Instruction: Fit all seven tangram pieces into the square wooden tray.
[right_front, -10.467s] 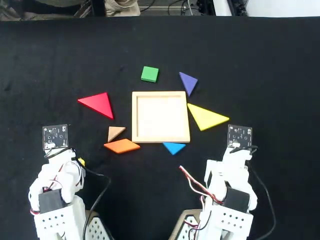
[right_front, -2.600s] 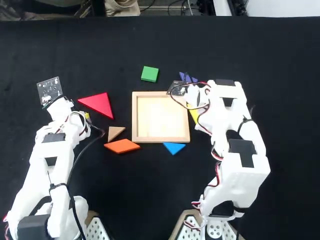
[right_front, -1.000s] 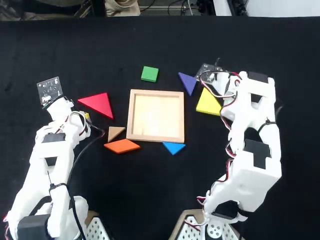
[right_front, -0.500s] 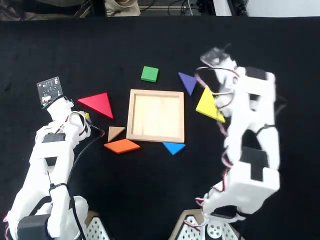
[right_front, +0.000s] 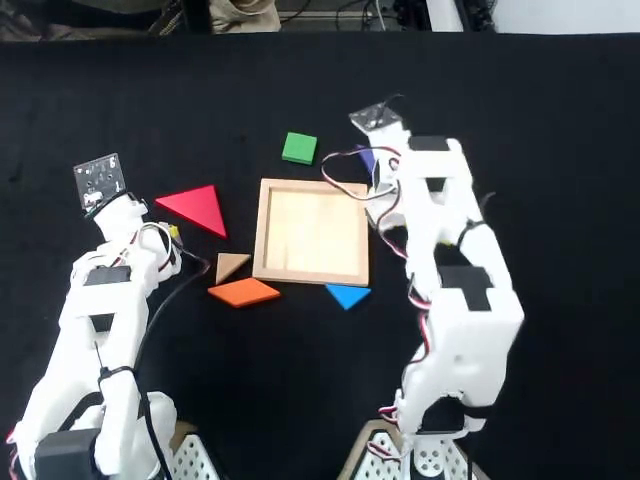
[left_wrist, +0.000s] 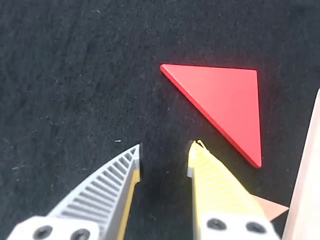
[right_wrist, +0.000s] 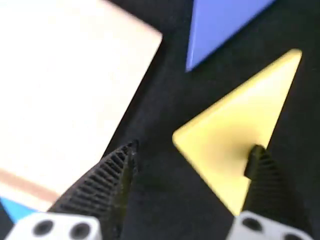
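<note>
Right arm swung back toward tray (right_front: 262, 230), jaws wide over yellow triangle (right_wrist: 235, 145), left jaws parted, unmoved.

1. The table (right_front: 560, 120) is covered edge to edge with a black, felt-like cloth (left_wrist: 75, 60). Close up, its nap shows pale specks.
2. Past the table's far edge lies a narrow strip of clutter with tangled dark cables (right_front: 330, 14).
3. At the far right corner is a bright white surface (right_front: 570, 15).
4. The light is even and the shadows are soft.
</note>
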